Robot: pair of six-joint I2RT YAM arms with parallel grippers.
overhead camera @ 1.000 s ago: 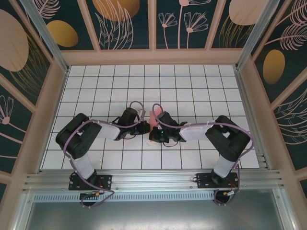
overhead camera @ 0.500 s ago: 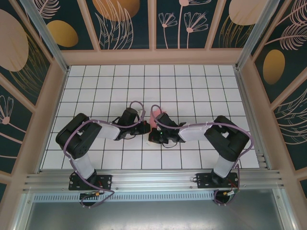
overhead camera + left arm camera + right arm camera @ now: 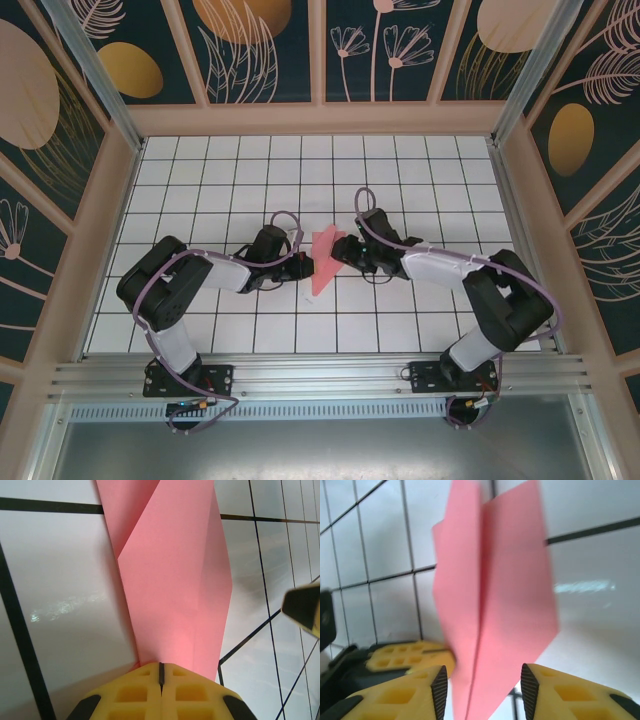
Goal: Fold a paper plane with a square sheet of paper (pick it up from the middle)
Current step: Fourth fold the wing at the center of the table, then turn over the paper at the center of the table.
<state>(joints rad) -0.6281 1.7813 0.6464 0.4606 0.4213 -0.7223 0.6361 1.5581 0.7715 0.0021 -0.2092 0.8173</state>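
Note:
The square sheet of paper stands folded into a salmon-pink paper plane [image 3: 325, 258], a narrow dart with a centre crease, near the table's middle. My left gripper [image 3: 303, 262] is shut on its edge. In the left wrist view the closed yellow jaws [image 3: 161, 666] pinch the pink paper plane [image 3: 175, 580]. My right gripper [image 3: 341, 250] is open just right of the dart. In the right wrist view its fingers [image 3: 484, 690] stand apart on either side of the paper plane [image 3: 495, 595], not touching it. The left gripper's yellow fingers [image 3: 410, 655] show behind.
The white gridded table [image 3: 420, 180] is walled by wooden frame panels on three sides, with an aluminium rail [image 3: 320, 375] along the near edge. One tip of the right gripper's fingers [image 3: 305, 612] shows at the right of the left wrist view.
My right gripper has opened, let go of the paper plane and drawn back to the right and farther away. The left gripper has stayed shut on the paper.

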